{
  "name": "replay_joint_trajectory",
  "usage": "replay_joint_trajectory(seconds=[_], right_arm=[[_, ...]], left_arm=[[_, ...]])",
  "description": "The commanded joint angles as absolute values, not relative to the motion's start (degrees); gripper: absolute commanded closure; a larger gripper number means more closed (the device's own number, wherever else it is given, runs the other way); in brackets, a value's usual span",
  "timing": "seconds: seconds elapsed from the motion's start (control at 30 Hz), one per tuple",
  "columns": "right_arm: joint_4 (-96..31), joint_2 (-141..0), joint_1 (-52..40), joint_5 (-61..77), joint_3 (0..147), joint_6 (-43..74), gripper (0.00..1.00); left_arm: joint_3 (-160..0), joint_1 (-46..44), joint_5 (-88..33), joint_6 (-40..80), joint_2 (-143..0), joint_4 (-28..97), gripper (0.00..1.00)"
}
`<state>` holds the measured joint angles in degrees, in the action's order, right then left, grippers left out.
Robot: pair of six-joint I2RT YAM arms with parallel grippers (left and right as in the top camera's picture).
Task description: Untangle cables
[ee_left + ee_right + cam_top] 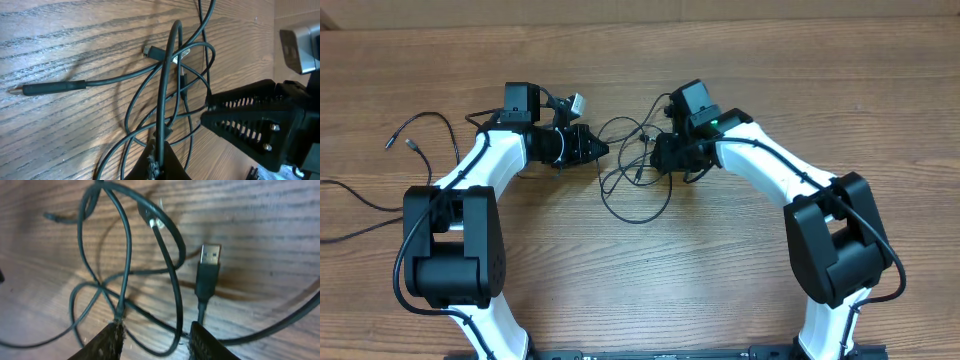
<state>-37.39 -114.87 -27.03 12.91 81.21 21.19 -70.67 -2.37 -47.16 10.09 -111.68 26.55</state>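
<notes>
**A:** Where's the tangle?

**B:** Mid-table [640,290], well clear of every edge. The cables [632,195] lie looped there, and a spare cord [420,135] sits toward the left edge.

**A:** And the claws?

**B:** The left claw [603,150] is clamped on one strand, probably to tension the knot. The right claw [155,335] stands apart with loops between its fingers, likely picking a strand beside the USB plug [210,255].

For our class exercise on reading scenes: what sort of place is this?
Probably a robotics lab or test bench: two robot arms stand at a wood-grain table, with a tangle of thin black cables lying between them as practice material.
</notes>
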Motion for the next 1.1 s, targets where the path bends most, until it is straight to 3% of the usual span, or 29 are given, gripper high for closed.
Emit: replay_joint_trajectory(seconds=[0.0,0.43,0.57,0.7,1.07], right_arm=[[-36.64,-115.22,-27.27,7.60,81.32,23.66,0.61],[-34.87,-116.03,-27.33,7.33,81.32,27.31,0.64],[-33.85,-117.80,-27.38,7.86,81.32,28.56,0.76],[-34.11,-118.17,-27.38,8.05,81.38,28.51,0.96],[-36.03,-107.24,-26.94,19.64,83.40,25.41,0.96]], left_arm=[[-71.50,-2.22,-48.03,8.54,-112.40,26.35,0.96],[-71.50,-2.22,-47.86,8.56,-112.40,26.35,0.96],[-71.50,-2.24,-47.86,8.56,-112.40,26.33,0.96],[-71.53,-2.22,-47.86,8.56,-112.40,26.28,0.96],[-71.53,-2.22,-47.81,8.56,-112.40,26.09,0.96]])
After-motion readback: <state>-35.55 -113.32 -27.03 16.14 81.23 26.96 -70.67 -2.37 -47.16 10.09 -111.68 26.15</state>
